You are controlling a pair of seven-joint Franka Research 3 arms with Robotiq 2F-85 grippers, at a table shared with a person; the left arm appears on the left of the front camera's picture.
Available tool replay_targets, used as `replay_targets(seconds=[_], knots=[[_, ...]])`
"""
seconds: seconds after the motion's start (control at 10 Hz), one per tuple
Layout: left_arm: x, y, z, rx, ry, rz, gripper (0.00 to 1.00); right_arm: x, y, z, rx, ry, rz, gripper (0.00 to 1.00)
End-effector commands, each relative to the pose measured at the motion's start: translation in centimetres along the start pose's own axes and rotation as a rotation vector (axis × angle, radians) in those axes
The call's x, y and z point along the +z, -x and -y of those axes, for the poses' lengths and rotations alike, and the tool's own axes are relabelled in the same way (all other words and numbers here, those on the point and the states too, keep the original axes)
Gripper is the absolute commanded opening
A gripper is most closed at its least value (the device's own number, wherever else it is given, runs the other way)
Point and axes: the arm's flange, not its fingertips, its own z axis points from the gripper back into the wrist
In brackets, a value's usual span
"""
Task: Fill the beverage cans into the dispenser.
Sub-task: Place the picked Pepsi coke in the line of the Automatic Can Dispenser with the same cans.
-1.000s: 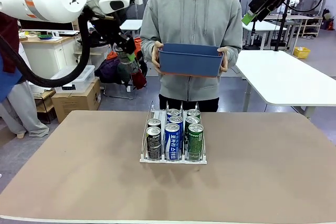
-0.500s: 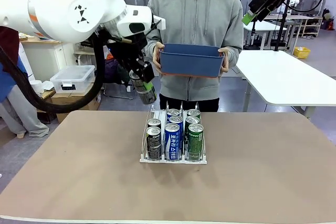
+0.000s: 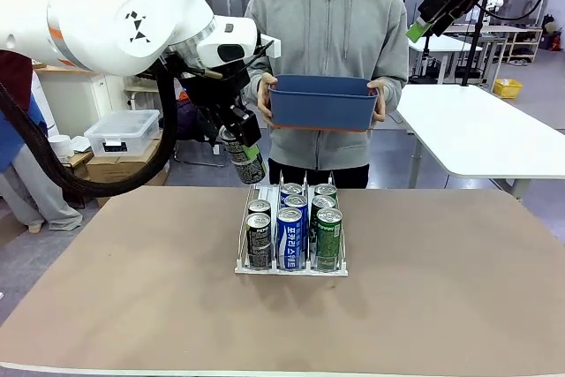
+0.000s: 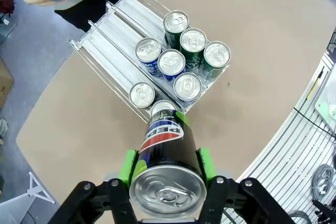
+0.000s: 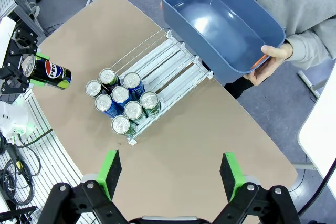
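My left gripper [image 3: 241, 154] is shut on a black beverage can [image 3: 248, 165], tilted in the air just above and left of the dispenser's back end. In the left wrist view the can [image 4: 167, 153] sits between the green pads [image 4: 128, 165] over the table. The clear three-lane dispenser [image 3: 291, 270] stands mid-table, holding two black cans [image 3: 259, 240] in its left lane, blue-and-white cans [image 3: 290, 237] in the middle lane and green cans [image 3: 328, 237] in the right. The lanes' far parts [image 4: 113, 40] are bare. My right gripper [image 3: 422, 22] hangs open high at the upper right, and its fingers [image 5: 110, 172] have nothing between them.
A person at the far side holds an empty blue bin [image 3: 320, 101] with both hands just above and behind the dispenser [image 5: 168, 61]. The bin [image 5: 220, 24] shows a bare floor from above. Brown table surface [image 3: 441, 289] lies free on both sides.
My left arm has carried the black can rightward, from left of the person to just above the dispenser's back left corner, and has tilted it. The right arm has not moved.
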Motion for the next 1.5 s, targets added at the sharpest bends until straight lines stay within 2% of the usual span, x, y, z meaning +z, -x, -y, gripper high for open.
replay_targets(seconds=[0.0, 0.2, 0.5, 0.8, 1.0, 1.4], knots=[[-0.1, 0.0, 0.4, 0.010, 0.000, -0.003, 0.58, 0.1, 0.1, 0.0, -0.001, -0.005, -0.007, 1.00], [-0.2, 0.0, 0.2, -0.003, 0.001, -0.004, 0.58, 0.1, 0.1, 0.0, -0.001, -0.005, -0.007, 1.00], [-1.5, 0.4, 1.7, 0.068, -0.059, 0.021, 0.58, 0.1, 0.1, 0.0, -0.001, -0.005, -0.007, 1.00], [-3.8, 1.9, 4.0, 0.038, -0.103, 0.005, 0.58, 0.1, 0.1, 0.0, -0.001, -0.005, -0.007, 1.00], [-5.4, 2.8, 5.5, 0.003, -0.069, 0.012, 0.58, 0.1, 0.1, 0.0, -0.001, -0.005, -0.007, 1.00], [-10.6, 5.2, 6.2, -0.066, -0.105, -0.038, 0.58, 0.1, 0.1, 0.0, -0.001, -0.005, -0.007, 1.00]])
